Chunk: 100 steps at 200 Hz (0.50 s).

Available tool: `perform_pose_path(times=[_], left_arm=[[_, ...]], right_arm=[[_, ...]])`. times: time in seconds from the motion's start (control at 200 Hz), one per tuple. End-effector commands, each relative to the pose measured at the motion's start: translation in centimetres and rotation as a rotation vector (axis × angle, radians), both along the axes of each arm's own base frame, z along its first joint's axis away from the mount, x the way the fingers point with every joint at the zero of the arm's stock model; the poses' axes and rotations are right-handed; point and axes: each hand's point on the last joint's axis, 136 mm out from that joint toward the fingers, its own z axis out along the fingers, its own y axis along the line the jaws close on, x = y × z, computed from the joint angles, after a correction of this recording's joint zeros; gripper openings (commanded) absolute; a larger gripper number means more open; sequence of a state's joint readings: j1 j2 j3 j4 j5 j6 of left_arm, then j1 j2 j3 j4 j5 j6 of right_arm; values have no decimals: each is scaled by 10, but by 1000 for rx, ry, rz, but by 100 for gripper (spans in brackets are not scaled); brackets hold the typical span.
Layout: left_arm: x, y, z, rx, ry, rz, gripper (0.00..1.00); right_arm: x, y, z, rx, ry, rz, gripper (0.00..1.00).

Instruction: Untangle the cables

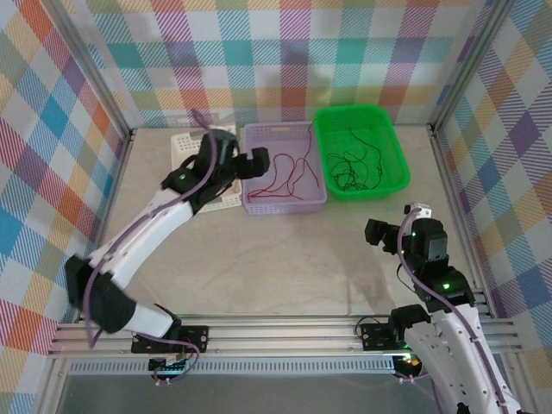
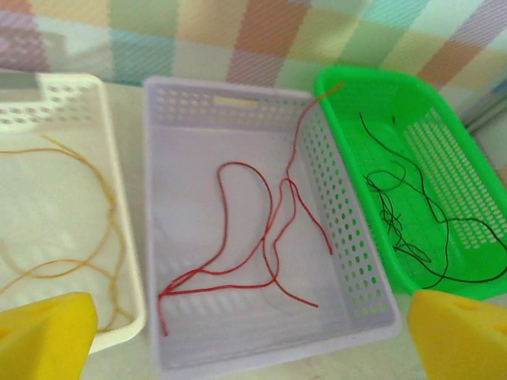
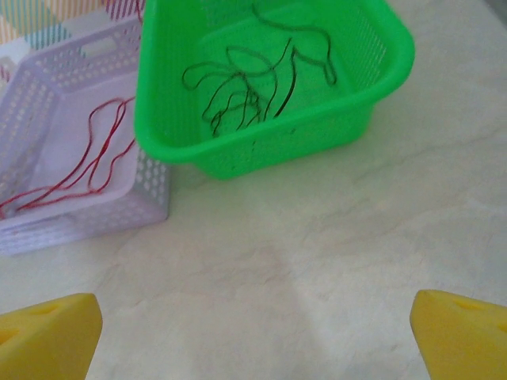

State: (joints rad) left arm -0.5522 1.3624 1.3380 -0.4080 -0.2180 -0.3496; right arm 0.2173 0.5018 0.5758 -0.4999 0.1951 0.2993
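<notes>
Yellow cable (image 2: 108, 192), red cable (image 2: 224, 207) and dark cable (image 2: 394, 218) lie separated.

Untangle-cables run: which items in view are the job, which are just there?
Job: red cable, yellow-orange cable, dark cable.
Just there: lavender basket, white basket, green basket, each only holding one cable; table.

Left bin (image 2: 129, 261), middle bin (image 2: 277, 350) and right bin (image 2: 412, 95) sit side by side at the worktop (image 1: 285, 267) rear. Cables (image 2: 394, 218) lie inside each one.
</notes>
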Motion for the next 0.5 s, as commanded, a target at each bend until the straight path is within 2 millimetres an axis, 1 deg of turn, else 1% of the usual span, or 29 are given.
perform_pose_path(times=[0.0,0.02,0.07,0.1,0.155,0.21,0.27,0.3,0.335,0.375,0.41,0.45,0.495], left_arm=[[-24,41,4,71,-66,110,100],[-31,48,5,77,-80,122,100],[-43,67,-2,113,-96,165,100],[-52,80,-2,128,-113,198,100],[-64,98,-12,187,-119,237,100],[-73,115,-25,243,-100,273,100],[-79,126,-39,287,-67,286,100],[-82,131,-47,310,-49,293,100],[-84,136,-53,328,-40,309,100],[-87,143,-60,345,-35,326,100],[-88,148,-68,365,-28,339,100],[-90,155,-77,385,-19,364,100],[-92,164,-87,404,-7,386,100]], right_arm=[[32,-12,32,-108,-266,-51,100],[36,-13,30,-116,-280,-59,100],[47,-18,23,-136,-297,-92,100],[55,-18,14,-170,-292,-93,100],[70,-24,-3,-242,-254,-108,100],[84,-25,-19,-269,-226,-114,100],[98,-23,-33,-280,-237,-109,100],[104,-23,-34,-280,-261,-114,100],[112,-23,-45,-298,-246,-108,100],[122,-22,-50,-314,-252,-98,100],[129,-20,-63,-341,-226,-66,100],[135,-19,-73,-347,-209,-56,100],[140,-20,-74,-352,-215,-56,100]])
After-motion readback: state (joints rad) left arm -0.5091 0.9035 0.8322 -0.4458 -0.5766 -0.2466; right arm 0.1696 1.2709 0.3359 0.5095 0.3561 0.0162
